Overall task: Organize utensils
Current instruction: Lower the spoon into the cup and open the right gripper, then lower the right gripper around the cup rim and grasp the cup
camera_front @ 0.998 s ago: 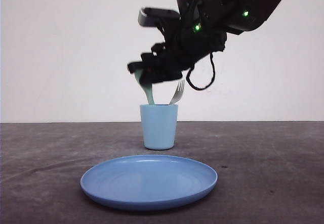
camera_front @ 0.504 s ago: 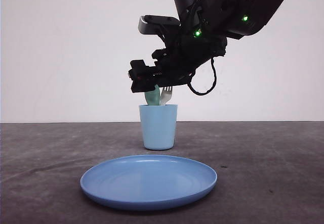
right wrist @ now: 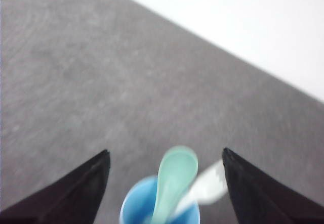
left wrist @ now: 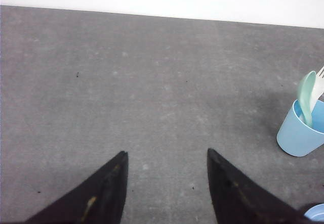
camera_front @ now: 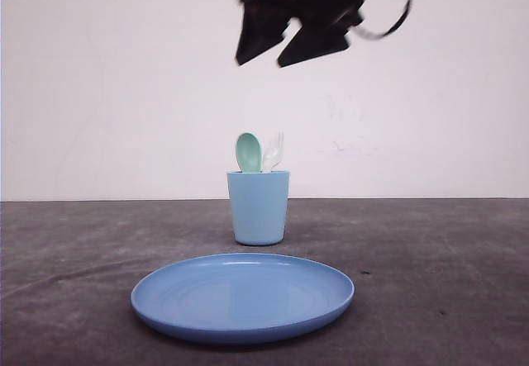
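Front view: a light blue cup [camera_front: 259, 207] is standing upright on a dark grey tabletop [camera_front: 430, 250], behind a round blue plate [camera_front: 242, 297]. A mint-green spoon [camera_front: 248, 152] and a white fork [camera_front: 273, 153] are standing inside the cup, handles down, the spoon's bowl and the fork's tines poking above the rim side by side. High above the cup, the right end effector [camera_front: 277, 40] is appearing as a blurred dark shape, its two fingers spread apart and carrying nothing.

Left wrist view: the left end effector [left wrist: 167, 186] is hanging over bare tabletop, fingers parted and empty, well apart from the cup, which is sitting near the frame's edge with both utensils in it.

Right wrist view: the right end effector's two dark fingers are framing the cup from above with a wide gap between them, touching nothing. The spoon is leaning against the rim, the fork beside it, both blurred.

Both utensils are looking like thin, stiff plastic, so likely very light and a little slippery; the protruding necks just above the rim are offering the best place to pinch.
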